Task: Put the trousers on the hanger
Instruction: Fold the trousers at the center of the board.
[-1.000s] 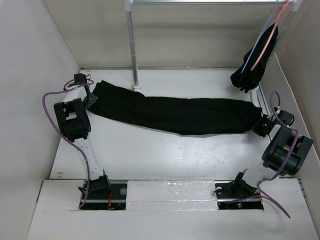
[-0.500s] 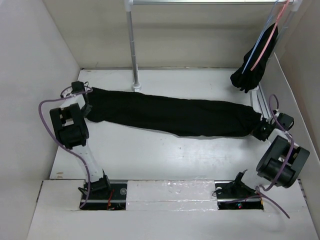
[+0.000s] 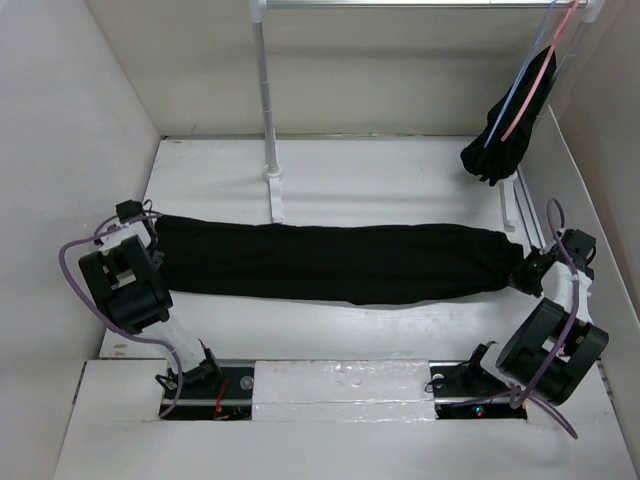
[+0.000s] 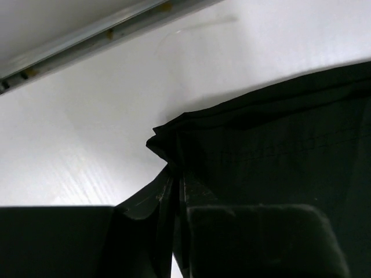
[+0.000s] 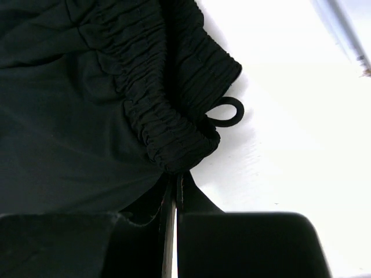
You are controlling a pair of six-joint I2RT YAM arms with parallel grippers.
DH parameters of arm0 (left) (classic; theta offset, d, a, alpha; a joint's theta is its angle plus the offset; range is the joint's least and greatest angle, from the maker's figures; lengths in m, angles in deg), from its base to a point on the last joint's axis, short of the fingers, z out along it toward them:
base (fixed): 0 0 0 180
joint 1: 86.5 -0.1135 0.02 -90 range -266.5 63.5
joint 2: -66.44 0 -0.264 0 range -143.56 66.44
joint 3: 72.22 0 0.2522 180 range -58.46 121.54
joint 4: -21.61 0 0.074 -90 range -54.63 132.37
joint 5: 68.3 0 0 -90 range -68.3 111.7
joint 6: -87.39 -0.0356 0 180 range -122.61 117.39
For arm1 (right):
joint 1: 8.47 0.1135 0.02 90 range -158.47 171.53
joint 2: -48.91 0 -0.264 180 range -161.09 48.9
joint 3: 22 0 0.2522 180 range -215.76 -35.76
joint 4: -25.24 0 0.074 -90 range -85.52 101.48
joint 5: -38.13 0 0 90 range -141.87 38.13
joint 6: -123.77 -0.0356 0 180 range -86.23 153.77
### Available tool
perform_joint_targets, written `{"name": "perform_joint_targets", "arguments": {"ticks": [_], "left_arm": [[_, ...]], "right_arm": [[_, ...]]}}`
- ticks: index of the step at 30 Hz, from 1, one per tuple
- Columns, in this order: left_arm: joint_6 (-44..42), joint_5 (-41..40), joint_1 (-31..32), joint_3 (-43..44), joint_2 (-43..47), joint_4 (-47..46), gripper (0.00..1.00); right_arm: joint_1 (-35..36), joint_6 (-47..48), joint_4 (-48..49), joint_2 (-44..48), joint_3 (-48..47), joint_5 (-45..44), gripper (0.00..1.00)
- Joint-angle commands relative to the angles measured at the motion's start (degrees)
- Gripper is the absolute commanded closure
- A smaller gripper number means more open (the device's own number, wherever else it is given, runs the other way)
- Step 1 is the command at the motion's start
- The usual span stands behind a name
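Note:
The black trousers [image 3: 330,262] lie stretched in a long band across the table, leg ends on the left, waist on the right. My left gripper [image 3: 150,236] is shut on the corner of the leg end [image 4: 174,145]; its jaws are pressed together on the fabric [image 4: 175,182]. At the other end, my right gripper [image 3: 526,268] is shut on the gathered elastic waistband [image 5: 174,145], beside a small black loop [image 5: 226,111]. The light-blue hanger [image 3: 519,82] hangs from the rail at the far right, well away from both grippers.
A pink hanger [image 3: 540,68] carrying a smaller bunched black garment [image 3: 500,140] hangs beside the blue one. The rack's white pole [image 3: 266,100] stands on a foot [image 3: 275,195] just behind the trousers. White walls close in left, back and right.
The left gripper has shut on the leg end. Both arms have drawn the trousers toward the near side, and they now lie straighter and lower on the table.

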Motion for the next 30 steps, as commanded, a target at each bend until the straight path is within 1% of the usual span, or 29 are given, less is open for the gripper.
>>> {"name": "perform_joint_targets", "arguments": {"ticks": [1,2,3,4,5,6,7,8,9,10,11,14,17,18,20,21,23,24,25,27,28,29,30], "left_arm": [[0.52,-3.2,-0.51,-0.1,2.2,5.39,0.97],[0.69,-3.03,-0.51,-0.1,1.94,5.74,0.91],[1.65,-1.46,-0.51,0.16,1.93,6.7,0.68],[1.83,0.82,-0.51,0.86,3.59,6.8,0.44],[1.84,0.84,-0.51,0.87,3.6,6.8,0.44],[2.27,3.36,-0.51,1.21,6.13,7.15,0.3],[2.54,5.82,0.45,2.09,8.67,7.5,0.24],[3.15,6.72,1.33,2.71,8.7,7.51,0.24],[3.59,7.51,2.38,3.23,10.79,7.59,0.22],[3.68,7.95,3.61,3.85,11.51,7.51,0.22],[3.86,7.96,6.5,5.16,12.12,7.51,0.22],[3.59,7.7,10.73,7.1,14.06,7.33,0.22],[2.28,9.61,17.58,5.98,16.43,3.92,0.22],[2.45,10.06,22.73,5.35,17.83,1.55,0.22],[2.36,12.43,28.38,2.12,19.24,-2.49,0.22],[3.58,14.88,33.98,1.49,19.42,-4.86,0.22],[4.82,16.3,39.72,1.13,18.46,-6.03,0.22],[5.78,16.83,41.92,1.56,16.45,-6.2,0.22],[6.14,17.36,45.51,1.92,15.39,-6.21,0.22],[6.32,18.15,48.44,3.15,12.41,-6.56,0.22],[6.75,17.63,49.84,3.59,11.78,-6.38,0.22],[6.93,17.28,52.12,3.85,11.17,-6.47,0.22],[7.11,17.27,53.19,3.85,10.2,-7.25,0.22]], "right_arm": [[-0.72,2.09,-1.81,0.54,-4.27,-8.11,1.0],[-1.42,3.04,-0.49,0.02,-3.39,-7.96,1.0],[-1.42,3.4,0.13,-0.86,-3.56,-7.34,0.84],[-3.08,5.06,-0.21,-3.22,-4.95,-1.42,0.58],[-3.09,5.07,-0.22,-3.24,-4.97,-1.36,0.57],[-3.09,5.07,-0.74,-3.42,-5.75,-0.23,0.36],[-3.09,4.9,-1.44,-2.98,-6.72,2.22,0.18],[-3.09,4.72,-1.18,-2.8,-6.81,2.24,0.18],[-3.09,4.64,-0.66,-2.71,-6.73,3.37,0.06],[-3.09,4.46,-0.65,-2.97,-6.81,3.73,0.03],[-3.09,4.37,-0.48,-2.98,-6.73,3.82,0.01],[-3.62,3.67,0.83,-1.93,-6.29,4.52,0.0],[-3.62,1.13,3.56,-1.75,-4.36,5.67,0.0],[-3.62,0.34,4.87,-2.01,-3.48,5.76,0.0],[-4.15,-2.47,8.82,-2.97,-0.58,4.79,0.0],[-4.15,-3.27,10.4,-4.98,0.38,5.4,0.0],[-4.15,-5.11,13.22,-7.18,2.05,6.46,0.0],[-4.15,-5.73,14.89,-7.89,2.67,6.63,0.0],[-4.15,-6.08,16.03,-9.47,3.03,5.68,0.0],[-4.15,-6.53,16.66,-10.79,3.12,4.7,0.0],[-4.15,-6.96,18.05,-12.1,3.2,5.57,0.01],[-4.15,-7.49,18.41,-12.64,3.12,5.84,0.04],[-4.15,-8.1,18.85,-12.99,3.29,6.02,0.14]]}}
